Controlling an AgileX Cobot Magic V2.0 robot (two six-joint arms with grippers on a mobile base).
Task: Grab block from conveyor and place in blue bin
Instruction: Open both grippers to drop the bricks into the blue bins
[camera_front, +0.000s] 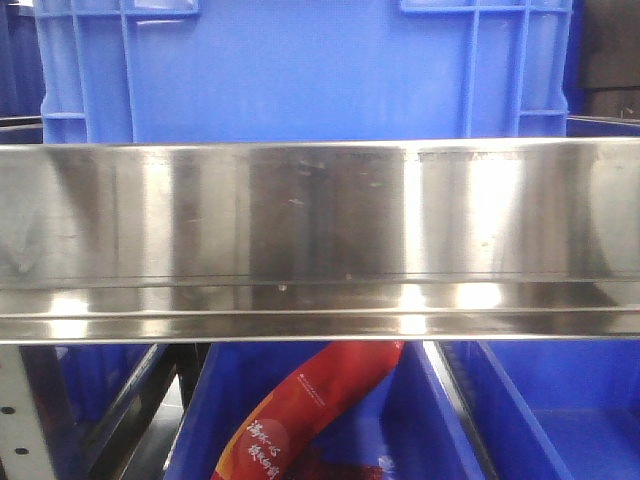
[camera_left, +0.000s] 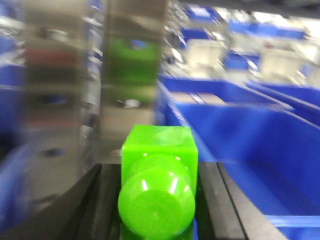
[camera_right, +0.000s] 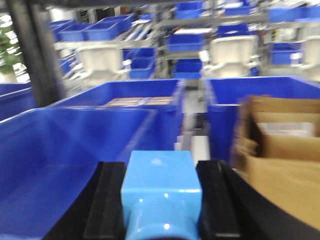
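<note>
near rim of blue bin (camera_left: 240, 140), green block (camera_left: 159, 150)

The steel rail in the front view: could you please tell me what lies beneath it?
Below the steel rail, a red package with white print lies in a blue bin, with a second blue bin to its right. The rail hides the package's top end.

- Left gripper (camera_left: 159, 169): two black, flat-faced fingers (camera_left: 106, 202), lower centre of the left wrist view.
- Right gripper (camera_right: 161, 167): two black fingers (camera_right: 103, 200), curved outer edges, lower centre.
</note>
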